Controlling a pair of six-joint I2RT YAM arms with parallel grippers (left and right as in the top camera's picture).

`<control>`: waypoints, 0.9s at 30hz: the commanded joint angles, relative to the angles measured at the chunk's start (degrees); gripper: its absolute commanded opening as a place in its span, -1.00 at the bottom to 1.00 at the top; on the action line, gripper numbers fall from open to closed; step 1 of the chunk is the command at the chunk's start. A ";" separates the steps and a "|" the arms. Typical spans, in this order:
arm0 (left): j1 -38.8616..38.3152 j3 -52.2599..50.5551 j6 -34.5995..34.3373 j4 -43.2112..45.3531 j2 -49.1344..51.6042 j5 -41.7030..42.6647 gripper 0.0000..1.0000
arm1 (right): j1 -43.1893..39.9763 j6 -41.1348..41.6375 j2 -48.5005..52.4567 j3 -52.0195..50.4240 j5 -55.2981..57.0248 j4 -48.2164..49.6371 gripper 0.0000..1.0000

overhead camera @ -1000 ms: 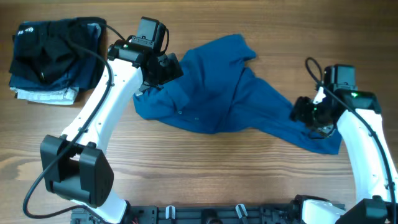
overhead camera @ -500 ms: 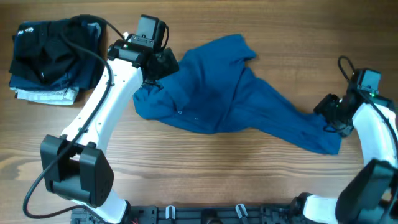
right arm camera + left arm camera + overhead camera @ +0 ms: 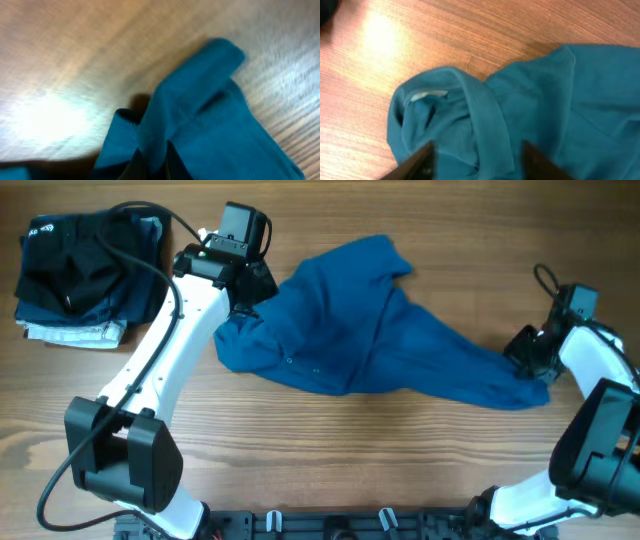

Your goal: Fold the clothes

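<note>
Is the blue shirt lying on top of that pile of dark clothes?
No, the blue shirt lies crumpled on the wooden table, well apart from the stack of dark folded clothes at the corner.

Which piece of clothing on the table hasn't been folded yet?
The blue shirt, lying crumpled and spread out. The dark and white garments in the corner sit in a folded stack.

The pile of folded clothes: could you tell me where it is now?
In the overhead view the pile sits at the far left, just left of the left gripper and apart from the blue shirt.
</note>
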 commanded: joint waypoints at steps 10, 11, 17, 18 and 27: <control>0.35 2.62 9.33 5.33 -1.29 0.33 -0.59 | 0.13 -10.97 -0.94 35.85 -6.38 -26.10 -0.92; 0.35 2.62 11.87 6.12 -1.42 3.74 -0.59 | 0.11 -11.74 -1.51 35.89 -6.71 -28.13 -0.91; -1.68 2.56 16.65 6.25 2.16 10.43 -0.56 | 0.20 -11.82 -1.53 35.87 -6.97 -29.68 -0.91; -1.97 2.54 16.90 5.99 3.89 10.47 -0.56 | 0.17 -11.89 -1.53 35.87 -6.97 -29.77 -0.91; -7.91 2.49 27.10 2.08 17.31 14.49 0.02 | 0.17 -13.25 -1.53 35.87 -6.95 -29.97 -0.91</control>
